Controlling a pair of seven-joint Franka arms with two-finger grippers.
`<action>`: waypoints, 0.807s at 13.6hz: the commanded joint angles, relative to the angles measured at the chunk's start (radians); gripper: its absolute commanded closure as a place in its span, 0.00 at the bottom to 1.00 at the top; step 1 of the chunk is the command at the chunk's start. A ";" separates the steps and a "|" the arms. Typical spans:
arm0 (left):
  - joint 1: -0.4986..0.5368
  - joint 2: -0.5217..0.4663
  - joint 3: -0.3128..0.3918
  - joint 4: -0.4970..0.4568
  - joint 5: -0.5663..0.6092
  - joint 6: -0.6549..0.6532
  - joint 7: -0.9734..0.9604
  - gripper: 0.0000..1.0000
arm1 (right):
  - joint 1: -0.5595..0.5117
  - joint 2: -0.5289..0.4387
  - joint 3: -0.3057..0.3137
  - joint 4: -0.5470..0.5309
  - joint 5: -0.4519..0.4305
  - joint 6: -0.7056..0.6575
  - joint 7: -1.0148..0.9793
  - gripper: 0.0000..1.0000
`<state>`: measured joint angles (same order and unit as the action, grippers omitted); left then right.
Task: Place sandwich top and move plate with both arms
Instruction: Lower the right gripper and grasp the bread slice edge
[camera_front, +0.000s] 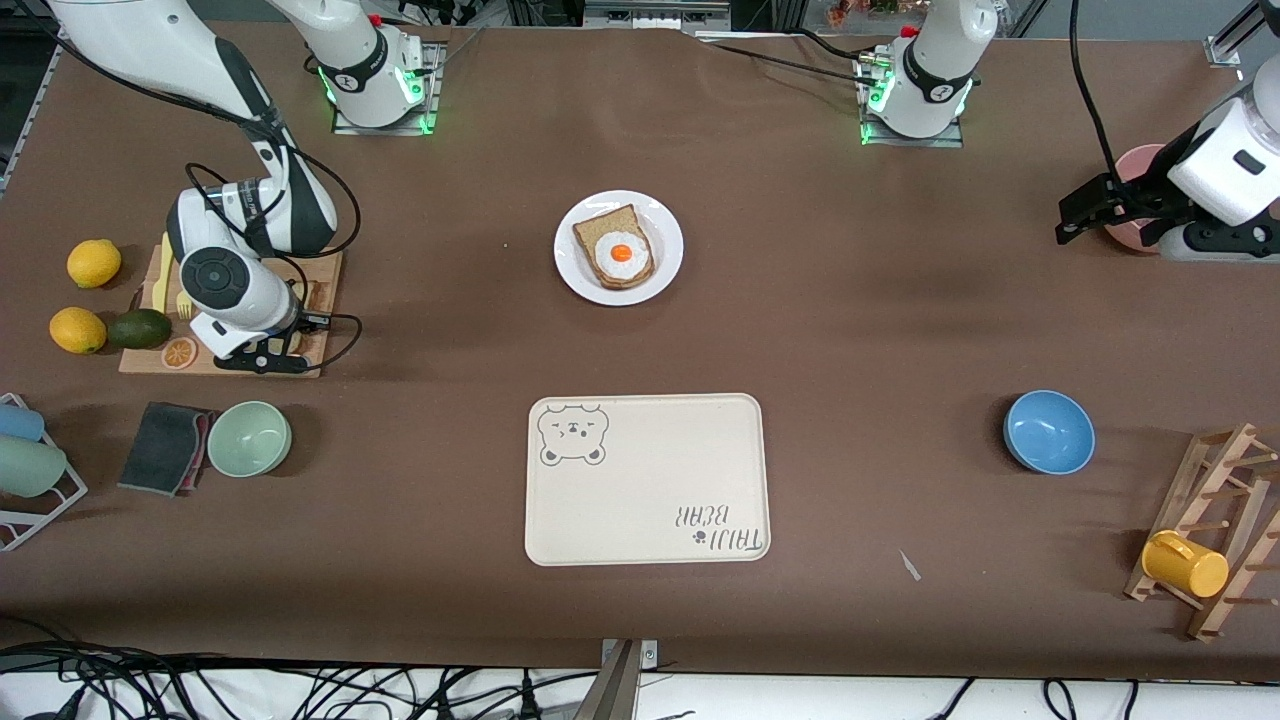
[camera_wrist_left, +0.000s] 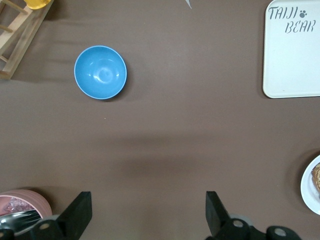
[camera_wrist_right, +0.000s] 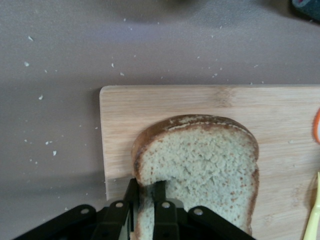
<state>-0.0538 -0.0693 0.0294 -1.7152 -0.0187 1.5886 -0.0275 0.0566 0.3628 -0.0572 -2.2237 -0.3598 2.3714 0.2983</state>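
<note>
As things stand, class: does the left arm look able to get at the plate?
Probably yes. The left gripper hangs open over bare table at its own end, and nothing stands between it and the plate. Only the reach across is uncertain.

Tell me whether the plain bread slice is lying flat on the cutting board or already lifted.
Lying flat: the sandwich top rests on the wooden cutting board, with the right end effector pinching its crust edge.

R arm is bending down at frame's left side in front view, wrist pointing down, right gripper (camera_wrist_right: 146, 200) low at bottom edge of its wrist view, fingers pinching in on the sandwich top (camera_wrist_right: 200, 167). L arm is waiting at upper right of frame, left gripper (camera_wrist_left: 147, 215) hanging w/ fingers spread wide.
</note>
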 joint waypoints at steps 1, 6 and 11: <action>0.005 0.020 -0.005 0.040 -0.007 -0.027 0.015 0.00 | 0.000 0.021 0.005 0.012 -0.013 0.006 0.012 1.00; 0.003 0.020 -0.006 0.042 -0.007 -0.029 0.015 0.00 | 0.020 0.019 0.016 0.119 -0.016 -0.170 0.015 1.00; 0.003 0.020 -0.006 0.043 -0.006 -0.029 0.015 0.00 | 0.023 0.019 0.016 0.140 -0.016 -0.182 0.005 1.00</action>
<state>-0.0542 -0.0623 0.0254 -1.7062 -0.0187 1.5861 -0.0275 0.0791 0.3726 -0.0452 -2.1117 -0.3598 2.2120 0.2983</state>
